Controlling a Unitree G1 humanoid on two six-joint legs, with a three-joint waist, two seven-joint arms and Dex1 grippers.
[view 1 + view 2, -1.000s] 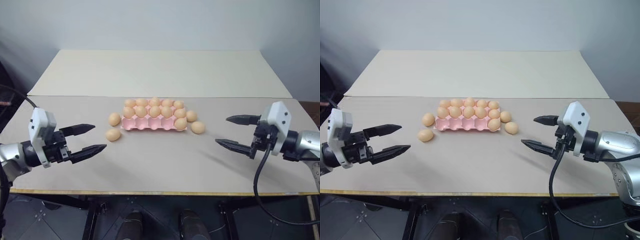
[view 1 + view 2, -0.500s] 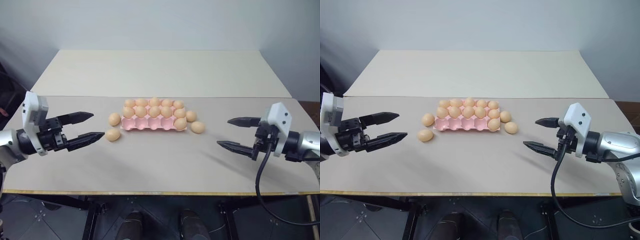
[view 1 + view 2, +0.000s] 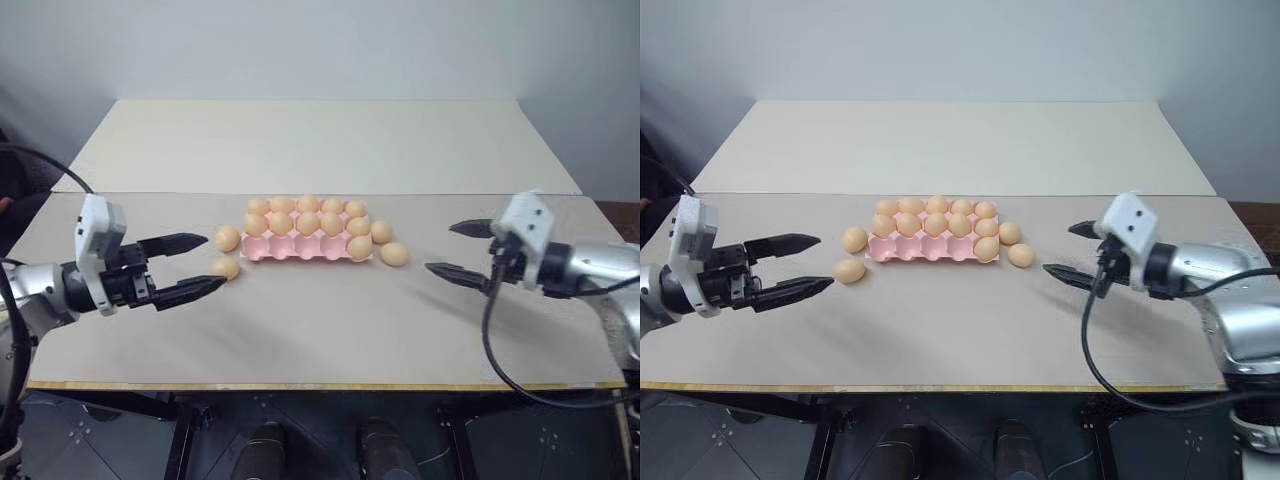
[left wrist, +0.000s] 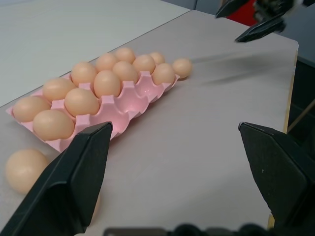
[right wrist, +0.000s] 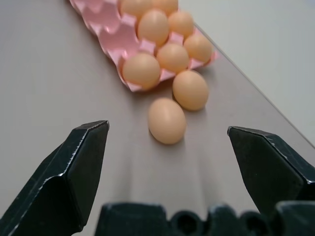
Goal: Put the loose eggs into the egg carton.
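Note:
The pink egg carton (image 3: 300, 251) lies mid-table. Its two far rows are full, and its near row holds one egg (image 3: 360, 246) at the right end. Two loose eggs (image 3: 228, 238) (image 3: 225, 268) lie left of the carton, and two more (image 3: 381, 232) (image 3: 394, 254) lie right of it. My left gripper (image 3: 212, 262) is open and empty, its tips just left of the nearer left-hand egg. My right gripper (image 3: 441, 248) is also open and empty, a short way right of the right-hand eggs (image 5: 167, 120) (image 5: 190, 90), which lie straight ahead of its fingers.
The eggs rest on a beige table (image 3: 320, 330) whose front edge runs close below the grippers. A second, paler table (image 3: 320, 145) adjoins it behind the carton. A grey wall stands at the back.
My right gripper has moved forward and inward, closer to the two right-hand loose eggs. The left gripper has moved a little closer to the left-hand ones. Both stayed open, and the eggs have not moved.

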